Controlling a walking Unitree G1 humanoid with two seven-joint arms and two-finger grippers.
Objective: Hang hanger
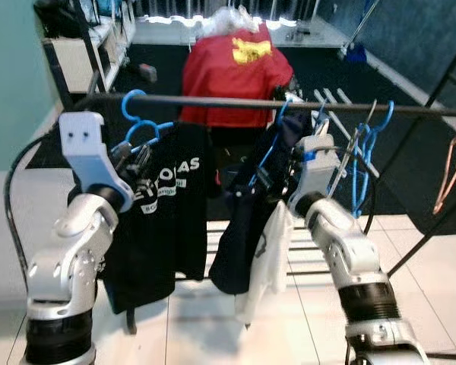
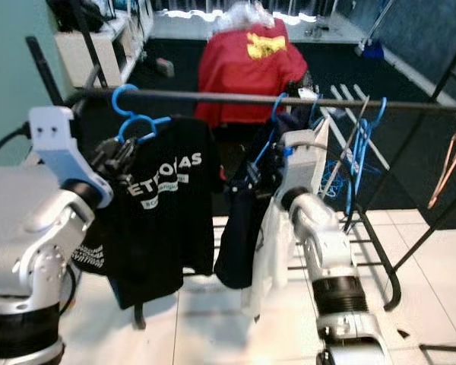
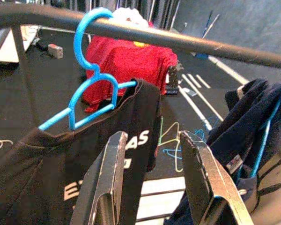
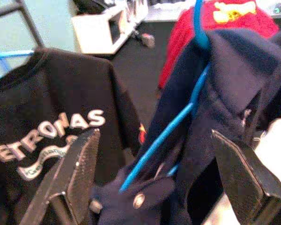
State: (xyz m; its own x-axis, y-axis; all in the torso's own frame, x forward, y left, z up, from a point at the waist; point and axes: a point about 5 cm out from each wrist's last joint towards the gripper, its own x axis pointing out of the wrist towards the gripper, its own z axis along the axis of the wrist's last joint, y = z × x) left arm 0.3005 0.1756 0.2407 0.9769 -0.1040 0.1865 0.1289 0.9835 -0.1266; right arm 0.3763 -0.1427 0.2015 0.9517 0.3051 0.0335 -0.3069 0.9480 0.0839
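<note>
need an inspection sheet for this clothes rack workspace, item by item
surface: black rail of a clothes rack, over white floor tiles.
job's things: blue hanger hooked on the rail, carrying a black t-shirt; navy garment on a second blue hanger beside it.
clutter: empty blue hangers farther right on the rail; a pink hanger at the far right.
grippers: left gripper open, just short of the black t-shirt; right gripper open, facing the navy garment.
cables: black cable looping beside the left arm.
surroundings: red garment behind the rack, dark floor mat, white shelving.
</note>
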